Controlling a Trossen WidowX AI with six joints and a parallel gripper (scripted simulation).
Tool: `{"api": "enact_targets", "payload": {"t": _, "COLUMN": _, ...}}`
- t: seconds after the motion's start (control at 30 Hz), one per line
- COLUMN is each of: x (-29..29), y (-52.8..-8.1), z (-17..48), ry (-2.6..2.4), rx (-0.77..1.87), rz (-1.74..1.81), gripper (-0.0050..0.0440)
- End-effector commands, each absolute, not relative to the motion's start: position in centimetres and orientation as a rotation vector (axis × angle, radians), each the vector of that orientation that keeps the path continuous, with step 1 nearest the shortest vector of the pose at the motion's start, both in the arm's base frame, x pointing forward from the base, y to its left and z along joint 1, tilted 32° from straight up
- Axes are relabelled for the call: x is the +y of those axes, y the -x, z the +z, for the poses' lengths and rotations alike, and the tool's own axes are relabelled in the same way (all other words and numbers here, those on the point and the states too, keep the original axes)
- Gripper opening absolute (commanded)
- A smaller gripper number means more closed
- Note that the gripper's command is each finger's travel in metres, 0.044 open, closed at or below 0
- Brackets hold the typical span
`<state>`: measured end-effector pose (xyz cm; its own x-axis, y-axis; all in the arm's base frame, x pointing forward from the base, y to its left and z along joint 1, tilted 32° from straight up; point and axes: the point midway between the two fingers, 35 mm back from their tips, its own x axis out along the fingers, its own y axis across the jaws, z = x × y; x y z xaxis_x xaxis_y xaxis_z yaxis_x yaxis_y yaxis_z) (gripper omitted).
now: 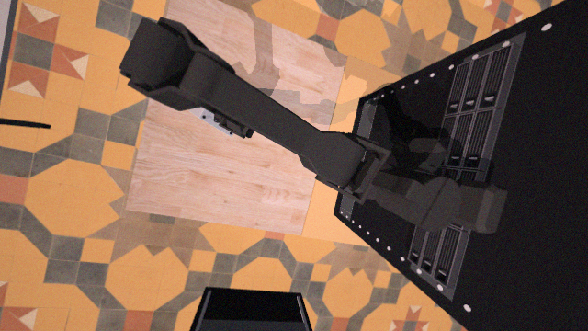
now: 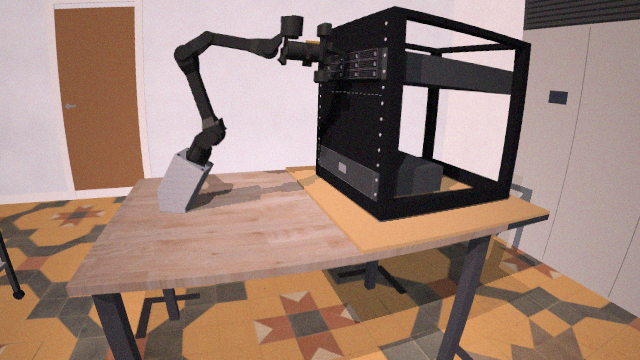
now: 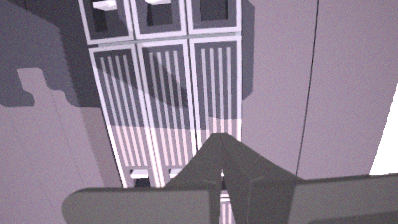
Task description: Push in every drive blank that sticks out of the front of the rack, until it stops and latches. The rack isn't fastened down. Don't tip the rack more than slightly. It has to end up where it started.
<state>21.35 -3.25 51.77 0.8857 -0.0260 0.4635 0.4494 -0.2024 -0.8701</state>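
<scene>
The black rack (image 1: 547, 152) (image 2: 392, 115) stands upright on the table. Its drive blanks (image 1: 496, 75) (image 2: 366, 65) (image 3: 216, 85) sit in rows of three across the upper front, with ribbed faces and small latches. My gripper (image 3: 219, 140) is shut and empty in the wrist view. Its tips are in front of the right-hand blank of the middle group, covering that blank's latch end. In the top view the arm hides part of the drive bank, and in the exterior view the gripper is close against the rack front. I cannot tell whether the tips touch, or which blanks stick out.
The wooden table (image 1: 220, 184) (image 2: 225, 240) carries the arm's pale base (image 2: 177, 185). A tan board (image 2: 425, 232) lies under the rack. A grey panel (image 2: 360, 175) is low on the rack front. A black box-like object (image 1: 253, 308) shows at the bottom of the top view.
</scene>
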Motion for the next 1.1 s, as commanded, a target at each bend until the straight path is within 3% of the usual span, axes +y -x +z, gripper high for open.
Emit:
{"api": "enact_targets", "payload": {"t": 0.0, "x": -2.96, "y": -20.56, "z": 53.03, "ry": 1.739, "rx": -0.349, "rz": -0.474, "gripper": -0.0050}}
{"api": "enact_targets", "payload": {"t": 1.07, "x": -2.98, "y": -20.78, "z": 53.20, "ry": 1.739, "rx": -0.349, "rz": -0.474, "gripper": -0.0050}}
